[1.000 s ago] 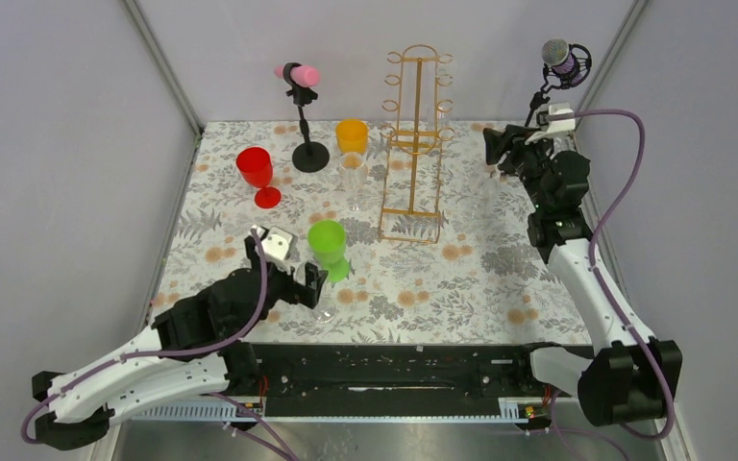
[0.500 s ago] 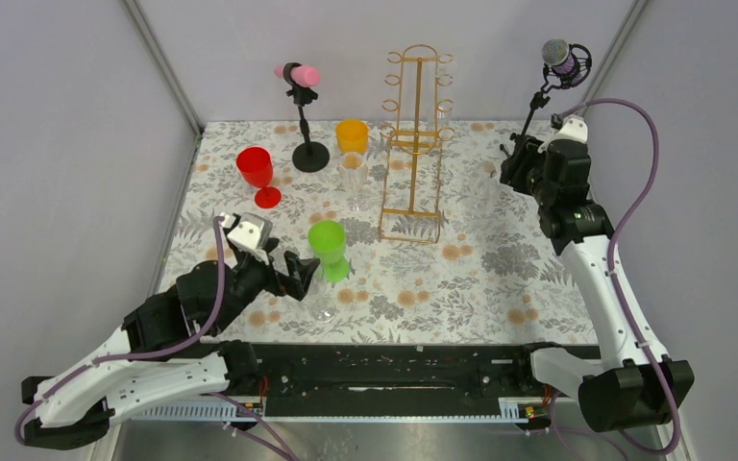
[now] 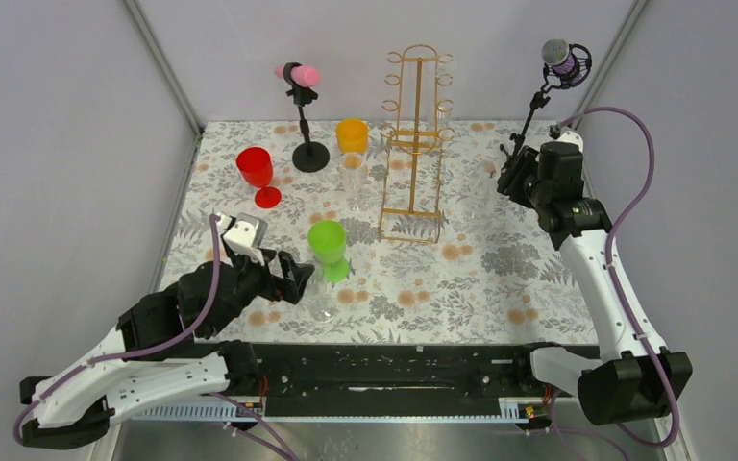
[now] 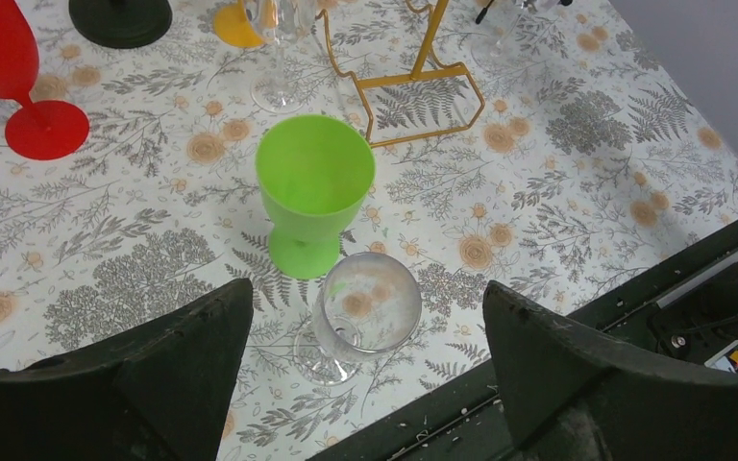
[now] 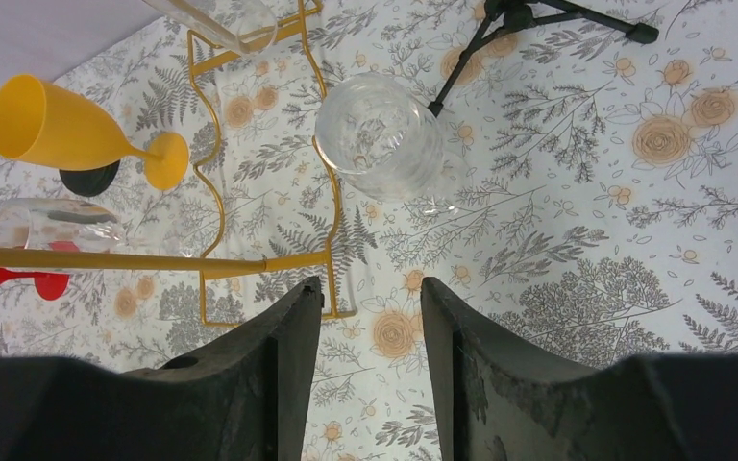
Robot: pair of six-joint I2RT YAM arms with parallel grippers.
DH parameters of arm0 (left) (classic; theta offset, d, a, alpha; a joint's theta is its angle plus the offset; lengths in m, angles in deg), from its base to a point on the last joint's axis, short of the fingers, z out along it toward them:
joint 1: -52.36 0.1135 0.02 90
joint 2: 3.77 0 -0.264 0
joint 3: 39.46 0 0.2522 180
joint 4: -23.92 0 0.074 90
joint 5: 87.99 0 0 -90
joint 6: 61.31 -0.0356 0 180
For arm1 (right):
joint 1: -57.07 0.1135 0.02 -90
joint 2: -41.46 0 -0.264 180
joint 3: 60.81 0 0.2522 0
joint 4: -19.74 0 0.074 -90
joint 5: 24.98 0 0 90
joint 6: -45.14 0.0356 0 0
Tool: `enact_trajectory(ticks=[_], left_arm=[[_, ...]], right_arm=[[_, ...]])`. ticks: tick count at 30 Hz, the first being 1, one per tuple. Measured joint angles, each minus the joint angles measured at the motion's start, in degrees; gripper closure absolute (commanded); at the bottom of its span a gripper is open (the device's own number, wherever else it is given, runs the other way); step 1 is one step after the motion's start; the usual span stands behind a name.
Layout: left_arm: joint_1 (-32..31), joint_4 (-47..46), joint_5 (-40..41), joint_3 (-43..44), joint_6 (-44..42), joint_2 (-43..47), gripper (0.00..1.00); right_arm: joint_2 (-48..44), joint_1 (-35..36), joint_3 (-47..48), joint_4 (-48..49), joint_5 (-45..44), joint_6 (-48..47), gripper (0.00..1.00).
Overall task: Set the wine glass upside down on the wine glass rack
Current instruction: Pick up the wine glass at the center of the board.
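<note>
Just ahead of the wide-open, empty left gripper point(image 4: 367, 294) stands a clear wine glass point(image 4: 363, 309); the right gripper point(image 5: 370, 288), partly open, holds nothing.

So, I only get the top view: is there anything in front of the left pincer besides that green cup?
Observer: Yes. The left wrist view shows a clear glass standing upright just ahead of the open left pincer, untouched.
Visitor: Is anything in the green cup?
Observer: No. Seen from that wrist, the green cup is bare inside.
Visitor: And the right pincer?
Observer: The right pincer is open and empty. Its view shows a second glass standing ahead of it, beside the rack.
</note>
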Motion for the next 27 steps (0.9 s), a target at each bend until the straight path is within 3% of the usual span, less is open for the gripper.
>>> enact_trajectory(ticks=[13,27], left_arm=[[0.0,2.14,-0.74,0.04,2.73,0.26,0.11],[0.0,2.36,-0.9,3.41,2.01,2.56,0.11]], right_arm=[[4.68,0.0,0.79,-2.93,-1.86,2.36,0.49],[18.01,0.0,7.91,-1.7,-6.08,4.72,0.48]])
